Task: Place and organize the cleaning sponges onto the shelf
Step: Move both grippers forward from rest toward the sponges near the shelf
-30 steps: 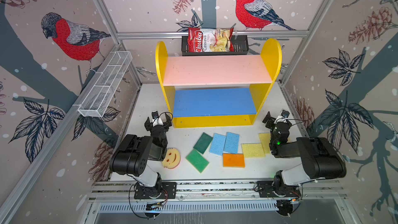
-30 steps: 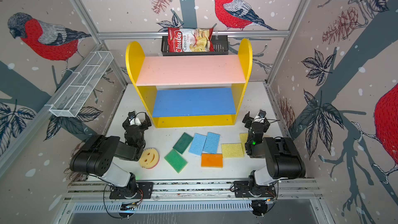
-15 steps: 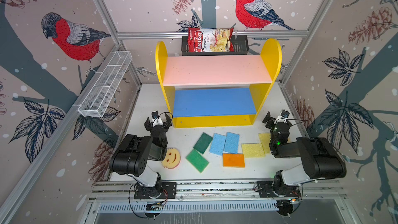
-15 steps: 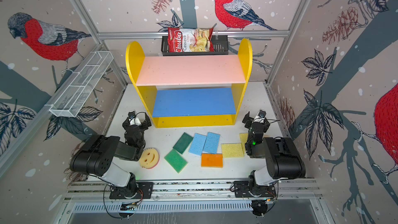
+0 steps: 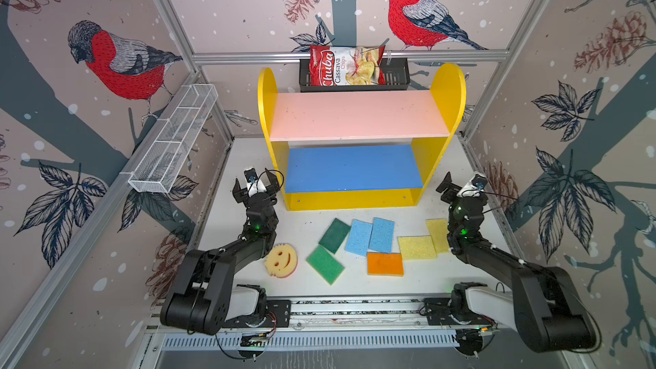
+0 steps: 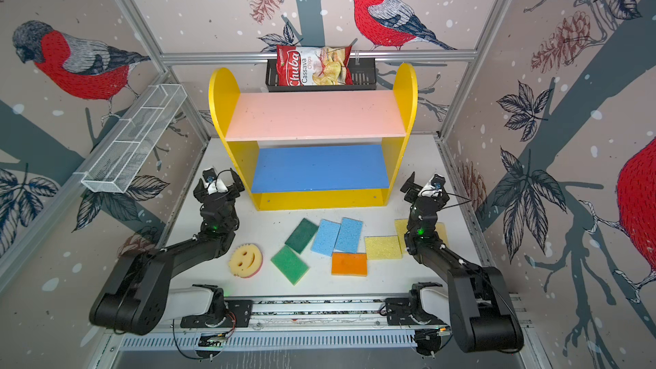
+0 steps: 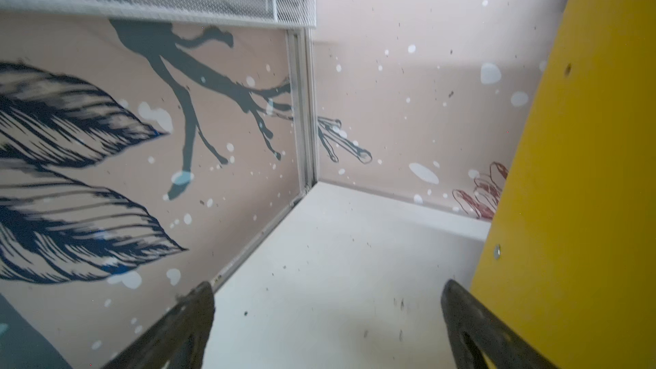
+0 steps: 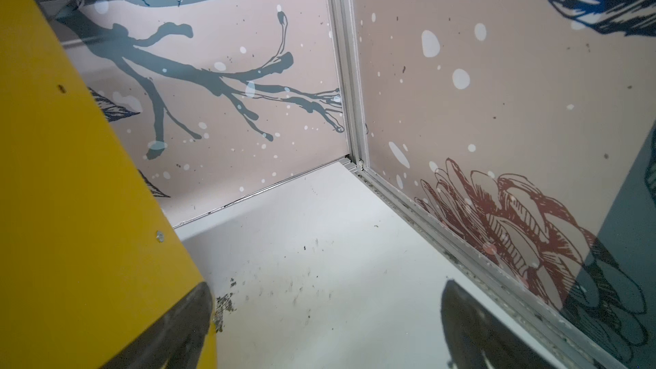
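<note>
jaws on both arms spread wide, flat coloured foam sponges [image 5: 381,234] scattered before the yellow-sided shelf [image 5: 448,94].

Bright, even light, faint shadows on the table [image 5: 419,278], wide-angle bending at edges — wrist views soft up close

Yellow sponge [image 5: 416,247] – coarse, porous matt foam; shelf [image 5: 358,115] smooth painted board; chips bag [image 5: 346,65] glossy; wire basket [image 5: 170,147] – white metal mesh.

One thing to call from my end: against a second ago, I spot upward movement in the left gripper [image 5: 255,186] and right gripper [image 5: 461,186], none in the sponges [image 5: 385,263].
</note>
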`<state>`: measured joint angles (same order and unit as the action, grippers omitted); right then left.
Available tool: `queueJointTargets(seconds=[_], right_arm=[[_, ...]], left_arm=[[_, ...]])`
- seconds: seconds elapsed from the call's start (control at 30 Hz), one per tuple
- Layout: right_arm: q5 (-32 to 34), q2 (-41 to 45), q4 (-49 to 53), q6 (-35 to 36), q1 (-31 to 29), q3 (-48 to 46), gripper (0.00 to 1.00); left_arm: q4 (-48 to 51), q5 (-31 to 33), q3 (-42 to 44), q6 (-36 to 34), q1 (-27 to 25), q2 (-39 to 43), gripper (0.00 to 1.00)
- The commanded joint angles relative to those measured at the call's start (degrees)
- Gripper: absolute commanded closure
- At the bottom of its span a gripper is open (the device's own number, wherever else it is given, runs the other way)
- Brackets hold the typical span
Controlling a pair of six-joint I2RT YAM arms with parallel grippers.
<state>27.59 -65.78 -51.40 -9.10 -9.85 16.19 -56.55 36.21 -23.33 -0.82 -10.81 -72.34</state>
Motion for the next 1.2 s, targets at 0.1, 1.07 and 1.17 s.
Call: queueJointTargets(seconds=[0.1, 1.07, 1.17], right_arm=[[14.0, 7.1, 26.2, -9.3, -6.8, 5.3, 0.00], [14.5, 6.7, 50.4, -39.6, -46.3, 6.6, 0.75], [12.0, 1.9, 49.8, -38.4, -46.4, 8.8, 0.78]], left_arm=[[29.8, 3.3, -9.9, 15.7, -0.7, 7.9, 0.01], [72.2, -30.6, -3.5, 51.0, -7.0, 26.2, 0.38], [71.2, -29.1, -2.3, 51.2, -13.1, 25.1, 0.43]])
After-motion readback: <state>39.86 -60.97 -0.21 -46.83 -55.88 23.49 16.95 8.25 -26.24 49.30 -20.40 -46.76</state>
